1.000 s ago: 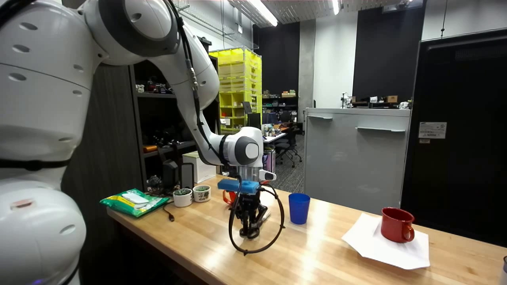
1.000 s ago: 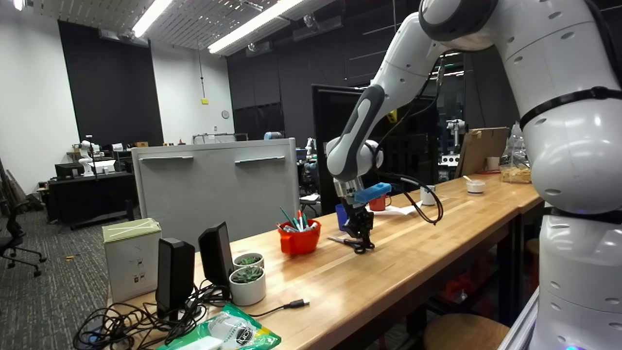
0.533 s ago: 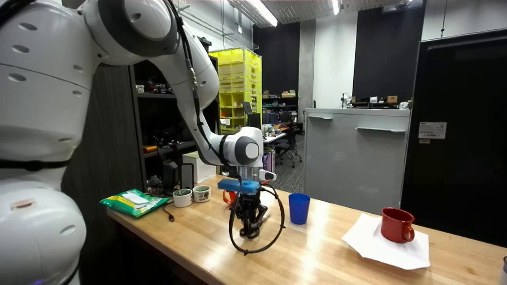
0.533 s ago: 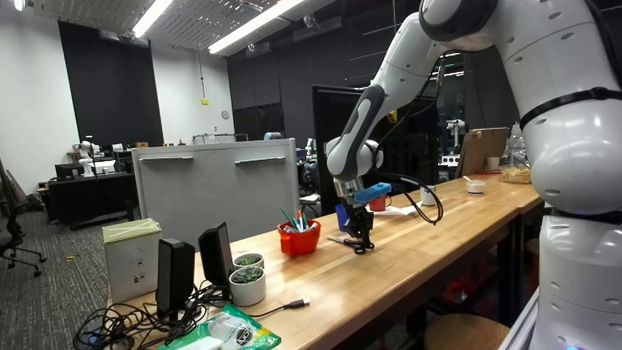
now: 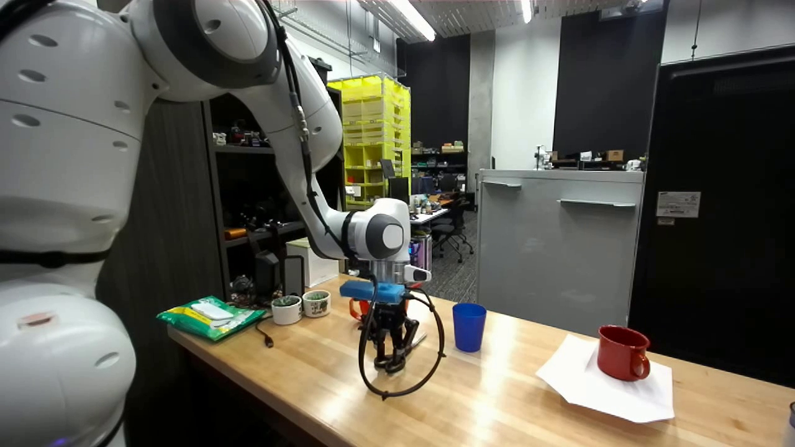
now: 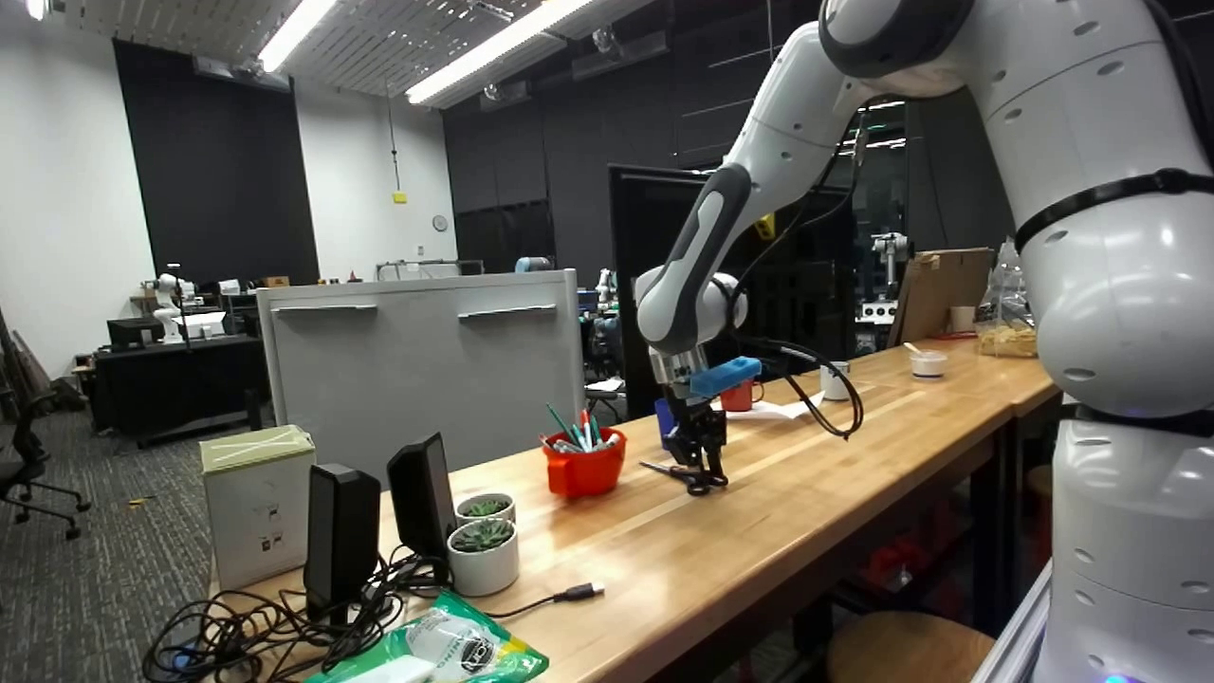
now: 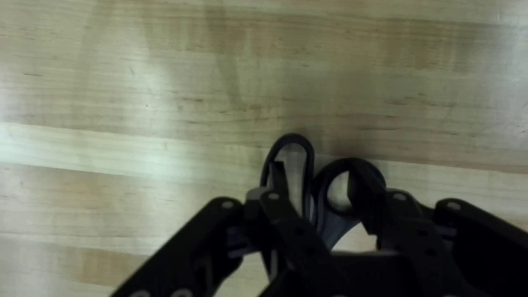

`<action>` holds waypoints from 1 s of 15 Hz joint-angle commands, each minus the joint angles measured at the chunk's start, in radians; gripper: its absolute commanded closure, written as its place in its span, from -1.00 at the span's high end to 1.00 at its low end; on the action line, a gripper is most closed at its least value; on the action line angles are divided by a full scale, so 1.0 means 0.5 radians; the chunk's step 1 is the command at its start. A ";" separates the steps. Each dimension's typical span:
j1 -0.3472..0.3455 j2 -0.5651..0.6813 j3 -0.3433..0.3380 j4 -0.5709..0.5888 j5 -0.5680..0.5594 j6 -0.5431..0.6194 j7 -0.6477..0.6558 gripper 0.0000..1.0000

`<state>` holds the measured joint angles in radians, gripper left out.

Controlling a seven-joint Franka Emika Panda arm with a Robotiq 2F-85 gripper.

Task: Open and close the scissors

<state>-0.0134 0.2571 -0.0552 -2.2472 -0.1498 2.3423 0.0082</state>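
The scissors lie on the wooden table with dark loop handles, one long loop and one round loop side by side. In the wrist view the blades are hidden behind my gripper. In both exterior views the blades show as a thin strip pointing away from the handles. My gripper points down at the handles with its fingers apart. One fingertip is in the long loop and the other is over the outer side of the round loop. How deep they reach I cannot tell. The gripper also shows in both exterior views.
A blue cup stands beside the gripper. A red container with pens stands beyond the blade tips. A red mug sits on white paper. Small potted plants and black speakers stand at the table's end.
The gripper's fingers have spread apart, with a gap now between them. The arm has shifted very slightly. The blades look thinner than before in both exterior views.
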 commanded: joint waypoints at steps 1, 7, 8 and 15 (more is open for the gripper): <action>0.006 -0.107 0.004 -0.098 -0.038 0.051 0.000 0.44; -0.013 -0.219 0.014 -0.162 0.011 0.093 -0.045 0.54; -0.017 -0.251 0.017 -0.178 0.022 0.110 -0.060 0.50; -0.026 -0.706 0.027 -0.392 0.198 0.109 -0.325 0.98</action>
<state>-0.0190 0.0467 -0.0533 -2.3502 -0.0870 2.3965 -0.0875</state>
